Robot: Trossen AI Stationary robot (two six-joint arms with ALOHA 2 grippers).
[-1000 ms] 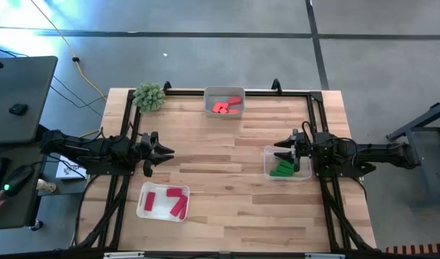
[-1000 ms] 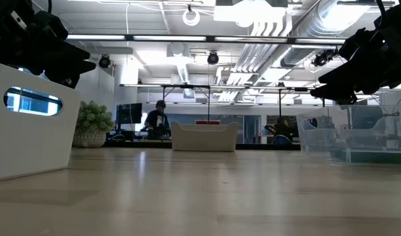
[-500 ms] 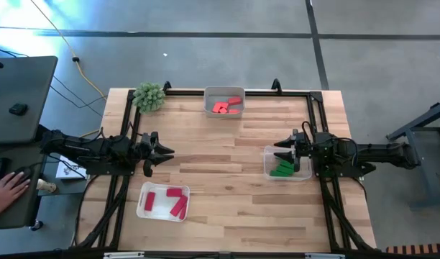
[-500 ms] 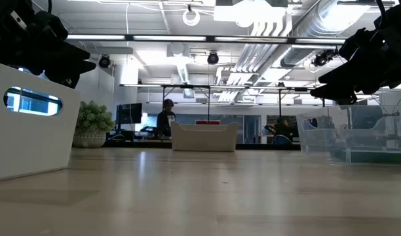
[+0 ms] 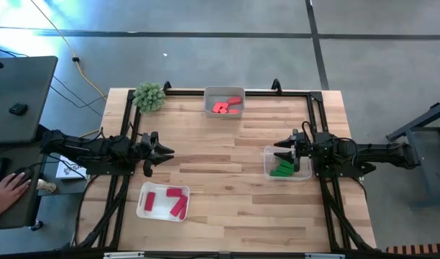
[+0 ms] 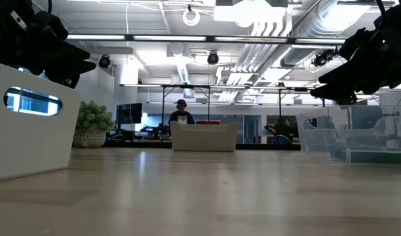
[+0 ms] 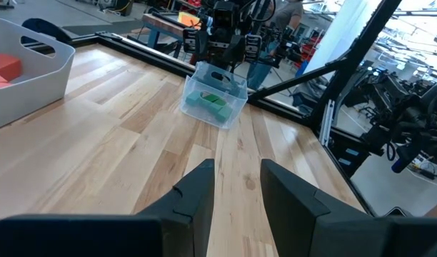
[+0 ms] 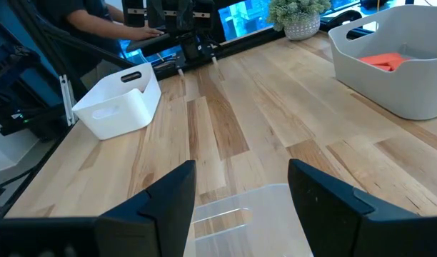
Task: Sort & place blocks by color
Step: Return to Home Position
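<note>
Left gripper [image 5: 162, 153]: narrow gap, empty, near white tray [image 5: 142, 196]. Right gripper [image 5: 281, 152]: wide, empty, over clear bin [image 5: 267, 162] w/ green blocks [image 5: 281, 170]. Red blocks [image 5: 178, 203] in white tray, coral blocks [image 5: 221, 107] in gray bin [image 5: 208, 101]. Likely light, rigid; pinch flat sides.

The left arm [image 5: 90, 149] and right arm [image 5: 371, 155] are black, built of jointed segments. The left end effector [image 5: 165, 152] and right end effector [image 5: 280, 152] each have two flat, angular, matte-black fingers [image 7: 193, 207]. Dark cables [image 7: 253, 10] loop at the right wrist.
</note>
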